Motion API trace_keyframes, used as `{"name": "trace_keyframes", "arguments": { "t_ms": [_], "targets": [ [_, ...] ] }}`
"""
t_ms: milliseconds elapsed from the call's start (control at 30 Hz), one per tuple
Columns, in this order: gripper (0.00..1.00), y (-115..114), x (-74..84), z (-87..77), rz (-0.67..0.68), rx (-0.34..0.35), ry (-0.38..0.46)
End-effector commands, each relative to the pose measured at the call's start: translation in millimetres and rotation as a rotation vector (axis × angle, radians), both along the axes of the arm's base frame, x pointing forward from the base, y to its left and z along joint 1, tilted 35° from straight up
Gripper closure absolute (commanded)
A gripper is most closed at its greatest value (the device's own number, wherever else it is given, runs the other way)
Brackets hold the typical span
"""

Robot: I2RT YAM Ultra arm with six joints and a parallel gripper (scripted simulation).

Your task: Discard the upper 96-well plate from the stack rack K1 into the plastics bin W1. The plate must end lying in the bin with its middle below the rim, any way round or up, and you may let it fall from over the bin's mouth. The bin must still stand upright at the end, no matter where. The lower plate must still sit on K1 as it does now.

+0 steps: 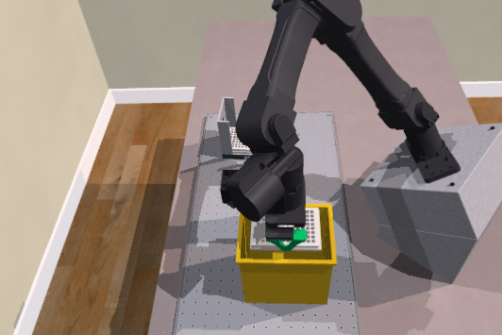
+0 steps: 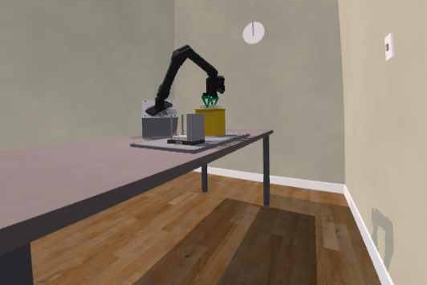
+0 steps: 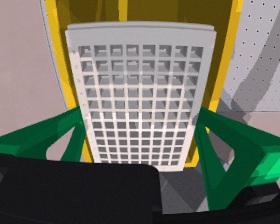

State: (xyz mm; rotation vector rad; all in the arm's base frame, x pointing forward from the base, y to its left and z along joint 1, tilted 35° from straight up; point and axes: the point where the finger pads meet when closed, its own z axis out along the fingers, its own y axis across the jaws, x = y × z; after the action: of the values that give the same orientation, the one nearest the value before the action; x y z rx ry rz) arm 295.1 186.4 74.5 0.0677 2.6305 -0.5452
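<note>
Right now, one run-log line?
gripper: shut on plate | position: over bin W1 mouth | lower plate: on K1 | next: release
</note>
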Motion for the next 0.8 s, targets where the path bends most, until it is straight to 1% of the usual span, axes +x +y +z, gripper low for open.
{"name": "trace_keyframes", "arguments": {
  "t_ms": [0, 767],
  "targets": [
    [1.00, 2.8, 0.7, 3.9, 0.007, 0.007, -0.014],
    [1.00, 0.9, 0.6, 4.7, 0.007, 0.007, -0.014]
  ]
}}
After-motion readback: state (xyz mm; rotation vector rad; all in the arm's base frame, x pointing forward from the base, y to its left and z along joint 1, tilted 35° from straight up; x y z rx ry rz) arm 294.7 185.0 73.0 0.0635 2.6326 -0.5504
